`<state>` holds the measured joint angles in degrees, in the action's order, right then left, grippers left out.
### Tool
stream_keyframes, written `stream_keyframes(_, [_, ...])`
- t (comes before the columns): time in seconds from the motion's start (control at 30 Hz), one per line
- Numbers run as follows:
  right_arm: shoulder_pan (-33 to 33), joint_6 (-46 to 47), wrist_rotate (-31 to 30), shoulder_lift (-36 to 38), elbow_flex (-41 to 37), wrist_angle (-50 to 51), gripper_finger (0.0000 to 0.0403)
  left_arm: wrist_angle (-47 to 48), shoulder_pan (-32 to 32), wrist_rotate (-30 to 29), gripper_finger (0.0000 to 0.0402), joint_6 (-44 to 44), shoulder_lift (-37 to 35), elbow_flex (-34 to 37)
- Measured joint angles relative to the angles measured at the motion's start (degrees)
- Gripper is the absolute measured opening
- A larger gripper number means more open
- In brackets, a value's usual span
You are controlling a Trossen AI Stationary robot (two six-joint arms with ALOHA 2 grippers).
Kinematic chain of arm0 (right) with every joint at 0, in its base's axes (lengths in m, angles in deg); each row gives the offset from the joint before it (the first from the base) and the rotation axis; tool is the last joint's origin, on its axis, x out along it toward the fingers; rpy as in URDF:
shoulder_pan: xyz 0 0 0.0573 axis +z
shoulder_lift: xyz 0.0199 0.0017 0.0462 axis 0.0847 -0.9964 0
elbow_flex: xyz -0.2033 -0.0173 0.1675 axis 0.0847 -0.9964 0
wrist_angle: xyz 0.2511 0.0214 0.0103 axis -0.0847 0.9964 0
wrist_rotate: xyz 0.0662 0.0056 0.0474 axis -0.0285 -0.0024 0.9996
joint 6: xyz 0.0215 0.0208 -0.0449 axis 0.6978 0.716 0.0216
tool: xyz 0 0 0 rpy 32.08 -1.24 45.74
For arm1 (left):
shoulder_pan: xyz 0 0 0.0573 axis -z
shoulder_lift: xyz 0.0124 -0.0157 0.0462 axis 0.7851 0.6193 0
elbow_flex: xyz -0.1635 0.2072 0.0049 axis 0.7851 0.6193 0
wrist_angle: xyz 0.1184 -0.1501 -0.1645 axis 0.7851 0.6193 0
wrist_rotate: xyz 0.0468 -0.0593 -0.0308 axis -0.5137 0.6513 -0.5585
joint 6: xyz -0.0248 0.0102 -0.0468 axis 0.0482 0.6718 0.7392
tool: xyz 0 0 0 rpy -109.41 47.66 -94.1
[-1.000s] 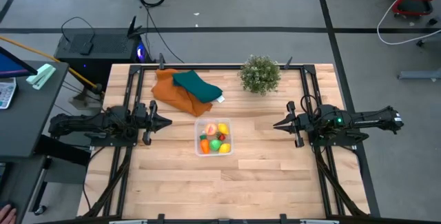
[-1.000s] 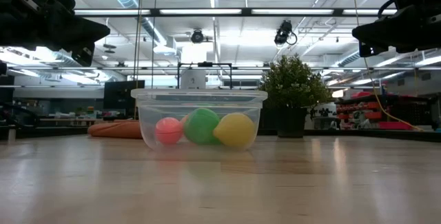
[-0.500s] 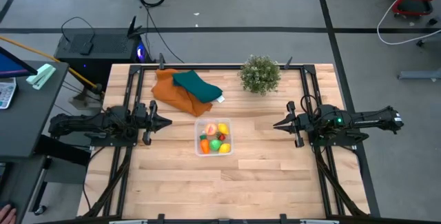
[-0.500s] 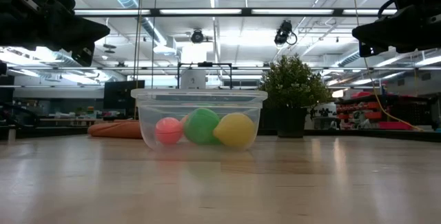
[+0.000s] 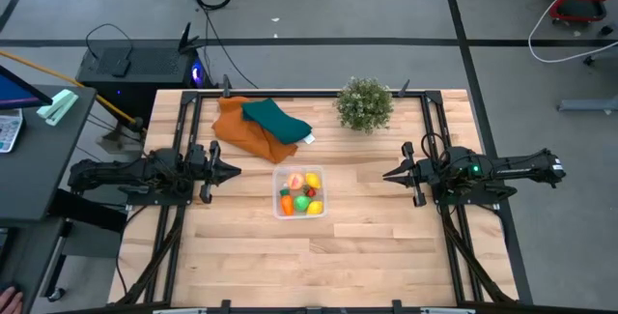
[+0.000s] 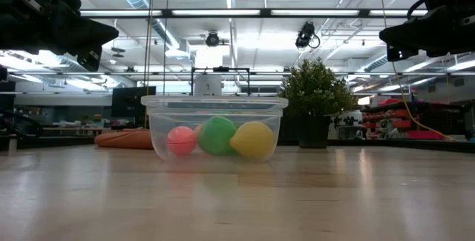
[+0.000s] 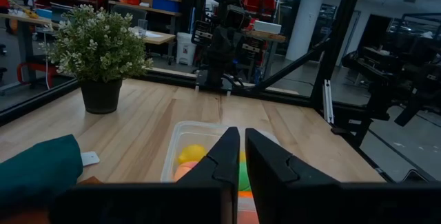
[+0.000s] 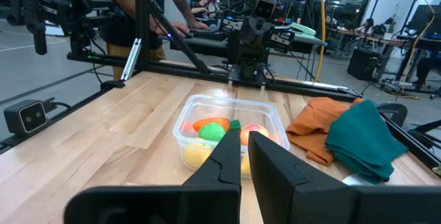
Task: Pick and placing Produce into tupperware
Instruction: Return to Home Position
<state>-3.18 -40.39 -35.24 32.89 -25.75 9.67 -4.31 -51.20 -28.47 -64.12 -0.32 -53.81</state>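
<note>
Produce (image 5: 301, 196) lies inside the tupperware (image 5: 276, 193), which sits on the wooden table (image 5: 367, 246) about midway between the 2 arms.

Contents, seen from above: a yellow piece (image 5: 312, 180), a peach-coloured piece (image 5: 294, 180), a red piece (image 5: 311, 192), a green piece (image 5: 302, 201) and an orange piece (image 5: 287, 203), at least 5 in all. At table height, 3 rounded pieces show through the clear wall (image 6: 157, 122): pink (image 6: 181, 140), green (image 6: 217, 135) and yellow (image 6: 253, 139), all resting on the tub floor. I see no piece of produce on the boards outside the tub in any view.

Left gripper (image 5: 235, 171): held above the table at its own side, well apart from the tub, pointing toward it. Its wrist view shows the fingers (image 7: 227, 156) drawn together with only a sliver between them and nothing held.

Right gripper (image 5: 386, 174): mirrored on the opposite side, also raised and well clear of the tub. Its fingers (image 8: 226, 160) are likewise brought together on nothing.

Other items: a potted plant (image 5: 365, 104) near the far edge, and a teal cloth (image 5: 275, 119) lying on an orange cloth (image 5: 246, 135) beside it. Neither touches the tub.

Assessment: the placing work appears complete. Both arms sit in what looks like a rest posture, so I judge nothing remains beyond settling there.
</note>
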Motion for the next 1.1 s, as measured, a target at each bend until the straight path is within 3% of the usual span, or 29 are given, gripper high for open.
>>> stream_keyframes(1.1, [-0.01, 0.0, 0.0, 0.01, 0.0, 0.0, 0.0, 0.0, 0.0, 0.0, 0.0032, -0.02, -0.01, 0.0])
